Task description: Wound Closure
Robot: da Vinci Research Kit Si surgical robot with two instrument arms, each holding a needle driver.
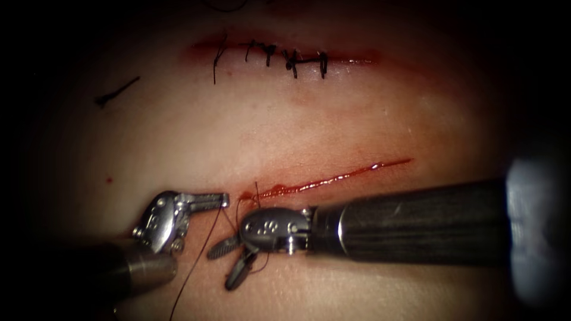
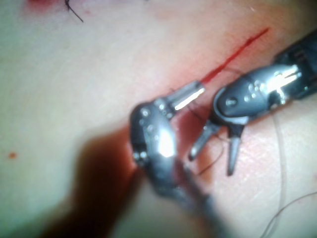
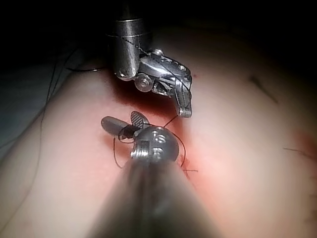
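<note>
- the open cut (image 1: 333, 178) runs as a thin red line across the tissue (image 1: 309, 125), rising toward the right; red fluid (image 1: 279, 190) lies along it, thickest at its left end.
- thread (image 1: 202, 249) comes out of the tissue at the left end of the cut, where a short upright end stands; one dark strand runs from the left tool's tip down across the tissue toward the lower edge of the endoscope view.
- more thread loops around the right tool's jaws, and in the right wrist view it curls (image 3: 116, 151) beside that tool.
- the needle can be made out in the right wrist view, left of the left tool's shaft.
- left tool (image 1: 221, 199): jaws pressed together, pinching the thread just left of the cut's left end; in the left wrist view (image 2: 190, 95) its tip sits close to the red line.
- right tool (image 1: 232, 261): jaws spread wide, pointing down and left, just below the cut's left end; whether anything lies between them cannot be told.
- the two tools sit near each other, apart.
- beyond, a second cut, stitched (image 1: 285, 56), lies toward the top of the tissue.
- a loose cut end of thread (image 1: 117, 92) lies well left of it.
</note>
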